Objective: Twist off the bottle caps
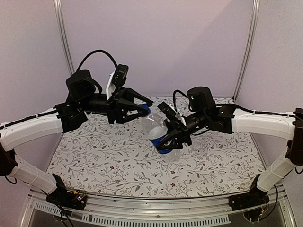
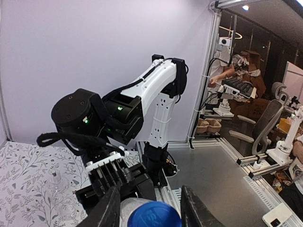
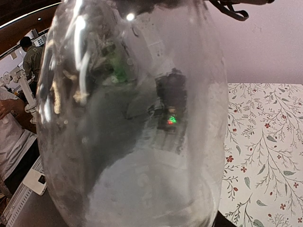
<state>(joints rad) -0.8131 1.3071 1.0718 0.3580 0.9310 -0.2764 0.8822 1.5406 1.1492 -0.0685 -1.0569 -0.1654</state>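
I see L fingers (image 2: 110, 210) closing on the blue cap (image 1: 145, 111), R fingers (image 1: 171, 138) clamped round the bottle (image 1: 155, 126) at its blue-label end, tilted mid-air above the table (image 1: 94, 161), frame centre.

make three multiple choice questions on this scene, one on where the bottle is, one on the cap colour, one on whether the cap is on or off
1. Where is the bottle?
A) held above the table in the right gripper
B) lying flat by the left arm's base
C) standing against the back wall

2. What colour is the cap between the left fingers?
A) red
B) white
C) blue

3. What state is that cap in?
A) lying loose on the cloth
B) on the bottle's neck
C) stuck to the right arm

Answers:
1 A: the top view shows the right gripper clamped on the tilted bottle, off the table.
2 C: the left wrist view shows it solid blue.
3 B: it sits atop the bottle's shoulder there.
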